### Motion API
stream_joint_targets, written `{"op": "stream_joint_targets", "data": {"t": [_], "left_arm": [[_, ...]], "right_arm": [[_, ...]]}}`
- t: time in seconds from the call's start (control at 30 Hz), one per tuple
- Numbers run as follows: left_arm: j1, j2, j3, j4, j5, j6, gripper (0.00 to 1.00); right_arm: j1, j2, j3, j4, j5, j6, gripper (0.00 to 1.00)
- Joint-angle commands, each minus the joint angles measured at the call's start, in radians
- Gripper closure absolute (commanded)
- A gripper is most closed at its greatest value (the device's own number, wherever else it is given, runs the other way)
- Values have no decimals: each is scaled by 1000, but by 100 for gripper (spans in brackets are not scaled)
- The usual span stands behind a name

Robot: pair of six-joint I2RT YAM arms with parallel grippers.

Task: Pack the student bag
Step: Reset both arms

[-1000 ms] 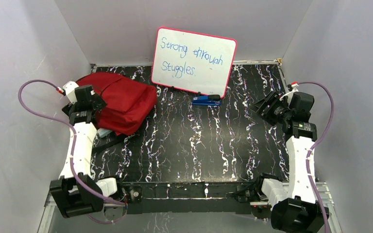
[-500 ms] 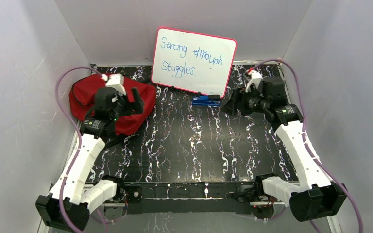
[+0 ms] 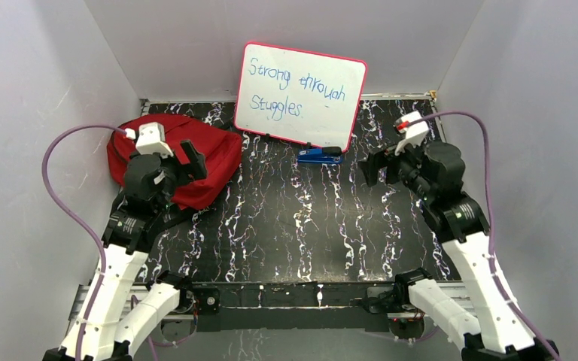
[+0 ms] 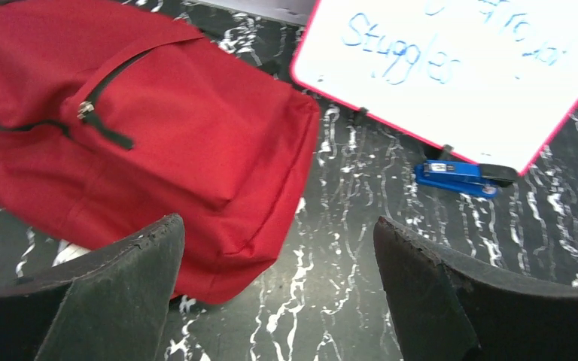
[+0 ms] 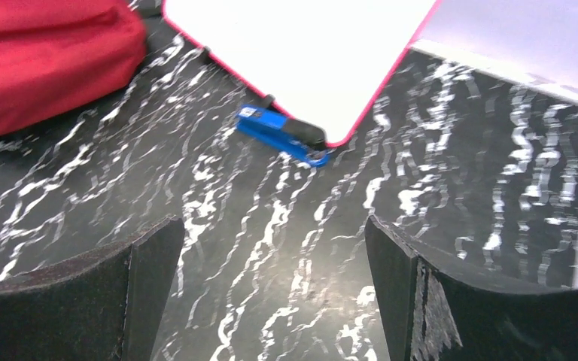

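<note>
The student bag [image 3: 214, 150] is a red backpack lying flat at the table's back left, its black zipper [image 4: 86, 111] closed as far as I can see. My left gripper [image 3: 188, 167] hovers over the bag's near right corner. It is open, and between its jaws show only the bag's corner [image 4: 218, 226] and bare table [image 4: 278, 226]. My right gripper [image 3: 374, 171] is open above the table at the right. It points toward a blue stapler [image 5: 278, 135], with nothing between its fingers [image 5: 272, 223]. The bag's edge [image 5: 45, 60] shows far left in the right wrist view.
A pink-framed whiteboard [image 3: 301, 94] with blue writing leans against the back wall, and the blue stapler [image 3: 320, 156] lies at its foot. Grey walls close in the black marbled table [image 3: 293, 226] on three sides. A black strap [image 3: 169, 218] trails from the bag's near side.
Both arms swung in from the side walls toward the table's back, then drew back a little toward me. The bag, board and stapler have not moved.
</note>
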Motion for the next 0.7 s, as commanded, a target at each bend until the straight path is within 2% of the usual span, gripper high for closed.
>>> {"op": "stream_joint_targets", "data": {"t": [0.0, 0.3, 0.67], "left_arm": [[5, -42, -36, -39, -141, -12, 6], [5, -67, -49, -72, -244, 6, 6], [5, -138, -54, -117, -242, -6, 6]], "right_arm": [[3, -107, -54, 187, 228, -81, 1], [2, -206, -110, 251, 411, -53, 1], [3, -190, -136, 223, 415, 12, 1]]}}
